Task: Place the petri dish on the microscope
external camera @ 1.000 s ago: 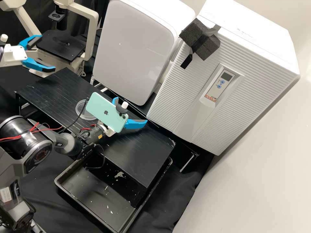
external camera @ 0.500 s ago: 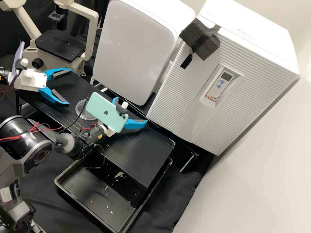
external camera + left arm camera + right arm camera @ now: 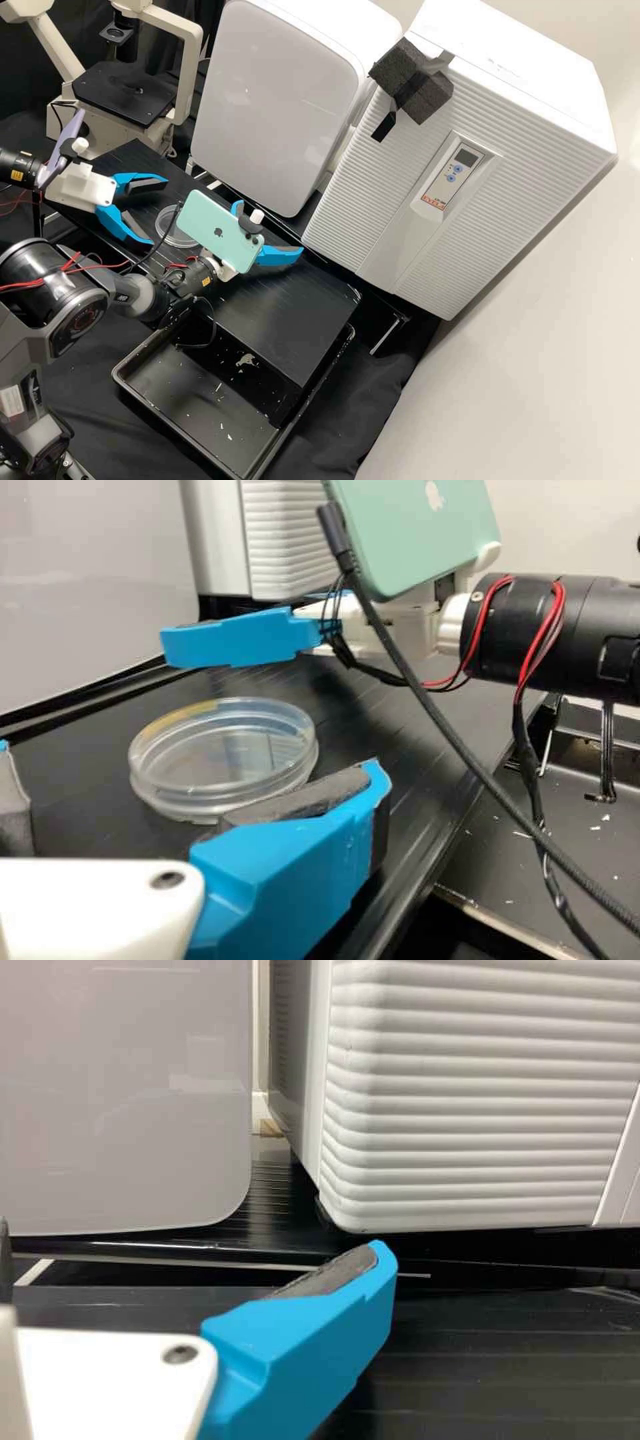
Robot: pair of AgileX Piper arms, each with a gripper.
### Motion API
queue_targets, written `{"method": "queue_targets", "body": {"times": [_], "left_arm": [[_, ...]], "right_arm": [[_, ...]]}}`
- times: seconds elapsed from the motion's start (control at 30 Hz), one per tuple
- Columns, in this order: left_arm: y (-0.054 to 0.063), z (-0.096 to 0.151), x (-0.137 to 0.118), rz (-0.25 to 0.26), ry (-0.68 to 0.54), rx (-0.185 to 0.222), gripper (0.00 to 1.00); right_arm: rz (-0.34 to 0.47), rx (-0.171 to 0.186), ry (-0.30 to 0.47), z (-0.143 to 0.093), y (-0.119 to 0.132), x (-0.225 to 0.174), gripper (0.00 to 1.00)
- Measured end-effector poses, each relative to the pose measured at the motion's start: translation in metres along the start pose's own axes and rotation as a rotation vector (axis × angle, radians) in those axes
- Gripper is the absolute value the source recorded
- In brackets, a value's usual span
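Nearest lies the black tray (image 3: 180,393), partly under the near edge of the dark platform (image 3: 287,327). Over that platform, the right gripper (image 3: 270,227) has its fingers spread. The petri dish (image 3: 222,762) rests flat on the platform, round, its central axis upright; a strip of dark surface separates it from the platform's near edge. The left gripper (image 3: 159,211) stands spread, one fingertip just beside the dish's rim. Farther off, the microscope (image 3: 125,93) stands past the platform's end.
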Motion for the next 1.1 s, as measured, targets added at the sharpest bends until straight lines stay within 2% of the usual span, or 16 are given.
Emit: {"method": "queue_targets", "body": {"times": [0.17,0.3,0.57,0.73,1.1], "left_arm": [[0.002,-0.002,0.012,-0.033,0.022,0.008,1.0],[0.006,-0.001,0.022,-0.036,0.021,0.01,1.0],[0.006,0.0,0.034,-0.054,0.023,-0.062,1.0],[0.008,0.005,0.037,-0.067,0.012,-0.091,1.0],[0.01,0.011,0.041,-0.088,0.011,-0.08,1.0]], "right_arm": [[0.0,0.0,0.0,0.0,0.0,0.0,1.0],[0.0,0.0,0.0,0.0,0.0,0.0,1.0],[0.0,0.0,0.0,0.0,0.0,0.0,1.0],[0.0,0.0,0.0,0.0,0.0,0.0,1.0],[0.0,0.0,0.0,0.0,0.0,0.0,1.0]]}}
